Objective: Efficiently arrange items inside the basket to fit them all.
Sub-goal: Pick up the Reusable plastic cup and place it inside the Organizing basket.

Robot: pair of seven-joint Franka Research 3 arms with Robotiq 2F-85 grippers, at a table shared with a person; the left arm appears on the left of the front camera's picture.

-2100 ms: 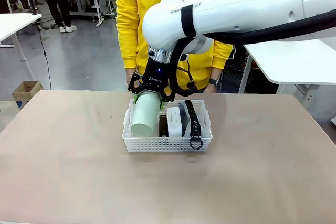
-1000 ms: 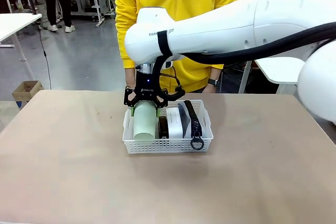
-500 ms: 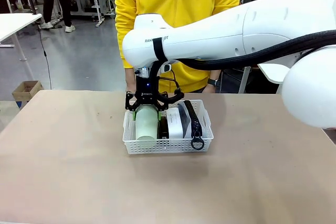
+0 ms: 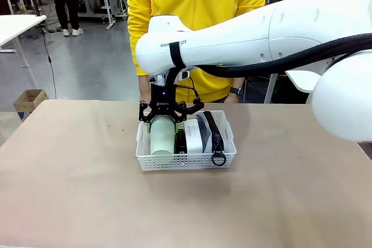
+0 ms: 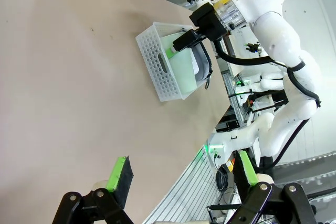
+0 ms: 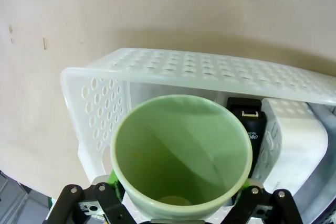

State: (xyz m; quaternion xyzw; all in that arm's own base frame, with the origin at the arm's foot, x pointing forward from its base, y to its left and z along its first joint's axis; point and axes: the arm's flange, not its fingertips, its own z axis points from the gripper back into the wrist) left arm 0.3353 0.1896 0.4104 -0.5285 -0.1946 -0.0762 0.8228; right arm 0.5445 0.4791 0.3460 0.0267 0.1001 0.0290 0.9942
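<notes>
Pale green cup point(image 6: 181, 153) sits between the right gripper's point(image 4: 163, 119) widely spread fingers, clasped at the rim and lying lengthwise in the basket point(image 4: 186, 158), presumably to save room. Just beyond the fingers stand the black stapler point(image 6: 250, 129), the white box point(image 4: 193, 135) and the zipped grey pouch point(image 4: 213, 135), packed side by side. The left gripper point(image 5: 184, 182) hangs fully open and empty, well apart from the basket.
</notes>
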